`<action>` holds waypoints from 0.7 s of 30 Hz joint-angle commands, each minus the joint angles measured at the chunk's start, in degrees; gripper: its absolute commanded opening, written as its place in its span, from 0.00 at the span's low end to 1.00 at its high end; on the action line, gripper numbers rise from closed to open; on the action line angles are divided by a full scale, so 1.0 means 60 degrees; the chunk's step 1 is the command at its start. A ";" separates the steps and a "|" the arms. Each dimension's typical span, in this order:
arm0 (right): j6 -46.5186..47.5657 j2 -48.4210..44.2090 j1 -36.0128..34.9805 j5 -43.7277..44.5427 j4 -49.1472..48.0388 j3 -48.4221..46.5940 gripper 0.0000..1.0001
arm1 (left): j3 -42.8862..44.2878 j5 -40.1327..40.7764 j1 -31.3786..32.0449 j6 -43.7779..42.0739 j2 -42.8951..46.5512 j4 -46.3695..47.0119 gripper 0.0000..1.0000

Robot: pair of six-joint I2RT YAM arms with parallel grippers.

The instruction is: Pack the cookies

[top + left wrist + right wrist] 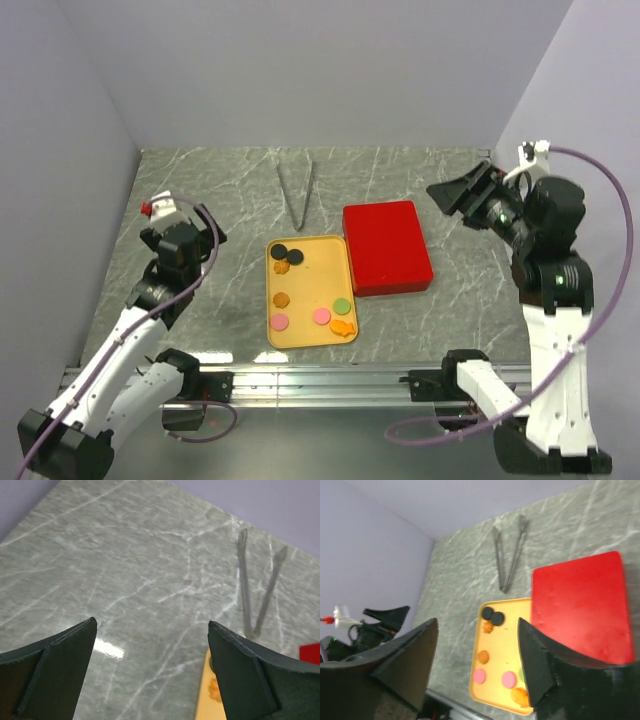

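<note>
Several cookies lie on a yellow tray (312, 248) at the table's middle: two black rounds (287, 255), an orange one (283, 267), a brown one (281, 300), two pink (279, 321), a green one (342, 306), an orange shape (343, 328). They also show in the right wrist view (493, 615). A closed red box (387, 246) lies right of the tray. My left gripper (160, 208) is open and empty, left of the tray. My right gripper (462, 190) is open and empty, raised right of the box.
Metal tongs (296, 195) lie on the grey marble table behind the tray; they also show in the left wrist view (257, 595). Purple walls close the left, back and right. A metal rail (320, 380) runs along the near edge.
</note>
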State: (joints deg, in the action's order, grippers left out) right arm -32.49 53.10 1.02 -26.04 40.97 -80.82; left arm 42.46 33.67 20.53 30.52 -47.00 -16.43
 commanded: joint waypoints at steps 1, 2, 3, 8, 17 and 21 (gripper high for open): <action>0.0580 -0.1025 -0.0415 0.1507 0.0014 0.0707 0.77 | -0.1227 0.1125 -0.0053 -0.1130 0.0757 0.2904 0.99; 0.0668 -0.1579 -0.0433 0.1731 -0.0220 0.1030 0.80 | -0.2015 0.1185 -0.0082 -0.1669 0.1005 0.3551 0.99; 0.0930 -0.1860 -0.0462 0.1893 -0.0759 0.1671 0.88 | -0.2399 0.1156 -0.0112 -0.1935 0.1109 0.4080 0.99; 0.0859 -0.3179 -0.0492 0.3254 -0.2226 0.3505 0.95 | -0.4055 0.0337 -0.0653 -0.2801 0.0892 0.6906 0.99; 0.1752 -0.4587 -0.0477 0.4912 -0.4950 0.7475 0.97 | -0.4806 -0.1085 -0.2060 -0.2670 -0.1946 1.0352 0.99; 0.1812 -0.3916 -0.0506 0.4838 -0.6678 0.9012 0.98 | -0.4572 -0.1698 -0.2148 -0.3196 -0.3267 1.1510 0.99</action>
State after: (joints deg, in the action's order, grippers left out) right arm -23.73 27.20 -1.63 0.84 13.93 -30.39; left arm 13.56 28.14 7.97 14.31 -62.94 41.43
